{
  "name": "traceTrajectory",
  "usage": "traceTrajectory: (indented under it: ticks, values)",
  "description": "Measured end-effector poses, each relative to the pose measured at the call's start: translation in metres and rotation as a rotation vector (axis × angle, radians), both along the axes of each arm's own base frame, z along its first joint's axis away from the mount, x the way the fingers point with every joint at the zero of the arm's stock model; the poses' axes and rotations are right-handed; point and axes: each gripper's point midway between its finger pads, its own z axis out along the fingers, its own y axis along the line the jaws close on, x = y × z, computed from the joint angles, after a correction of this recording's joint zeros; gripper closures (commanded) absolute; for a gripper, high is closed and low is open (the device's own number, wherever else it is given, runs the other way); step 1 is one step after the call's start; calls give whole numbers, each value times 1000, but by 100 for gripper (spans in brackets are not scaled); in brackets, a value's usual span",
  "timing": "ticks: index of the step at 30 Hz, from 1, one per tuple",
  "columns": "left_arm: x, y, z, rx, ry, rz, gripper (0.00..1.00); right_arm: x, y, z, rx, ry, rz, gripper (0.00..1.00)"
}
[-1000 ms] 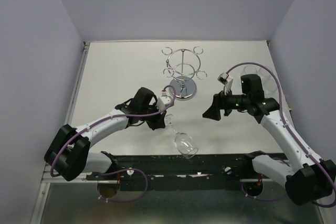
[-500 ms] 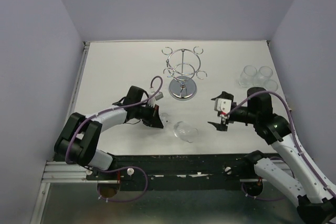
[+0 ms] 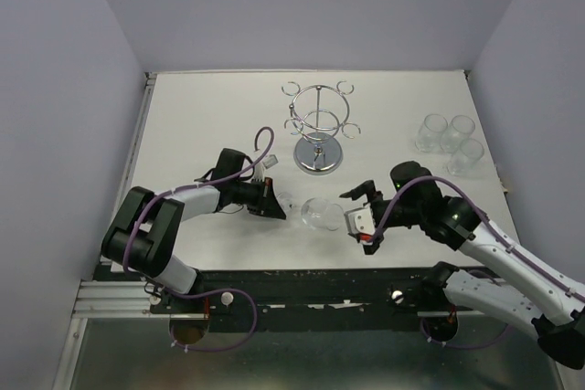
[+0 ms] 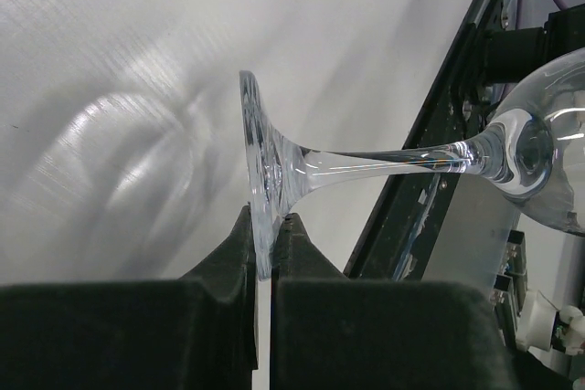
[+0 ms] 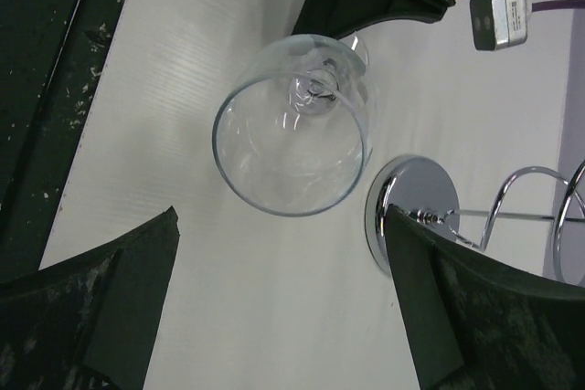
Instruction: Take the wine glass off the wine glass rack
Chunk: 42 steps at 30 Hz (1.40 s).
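The clear wine glass (image 3: 320, 215) is off the rack and lies on its side low over the table, stem horizontal. My left gripper (image 3: 274, 200) is shut on the rim of its foot (image 4: 260, 171), and the stem (image 4: 384, 162) runs right to the bowl (image 4: 539, 152). My right gripper (image 3: 358, 216) stands open just right of the bowl, facing its mouth. In the right wrist view the bowl (image 5: 292, 134) sits just beyond my open right gripper (image 5: 281, 226), apart from both of them. The chrome wine glass rack (image 3: 318, 125) stands empty behind.
Three short clear tumblers (image 3: 448, 139) stand at the right of the table. The rack's round shiny base (image 5: 416, 198) is close to my right finger. The black front rail (image 3: 302, 280) runs along the near edge, just below the glass.
My left arm has lowered the glass from a hanging tilt to lying sideways near the table. My right arm swung down and left to face the bowl, opening to its widest.
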Motion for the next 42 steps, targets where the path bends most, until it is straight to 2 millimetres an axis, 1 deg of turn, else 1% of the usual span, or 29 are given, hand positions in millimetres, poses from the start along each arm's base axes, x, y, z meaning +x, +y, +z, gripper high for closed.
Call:
traceTrajectory:
  ticks: [4, 16, 22, 24, 34, 42]
  values:
    - [2, 1, 1, -5, 6, 11, 100, -2, 11, -4, -7, 15, 17, 0]
    - [4, -2, 4, -24, 24, 23, 100, 6, 34, 4, 43, -18, -5, 0]
    - [4, -3, 4, -31, 42, 26, 100, 6, 40, -10, 27, -24, 2, 0]
    - [3, -3, 4, -31, 44, 27, 100, 8, 42, -12, 29, -34, -1, 0]
    - [5, -4, 6, -43, 41, 26, 100, 12, 56, -6, 72, -72, 8, 1]
    - [4, -5, 8, -50, 41, 23, 100, 10, 63, -4, 85, -79, 23, 4]
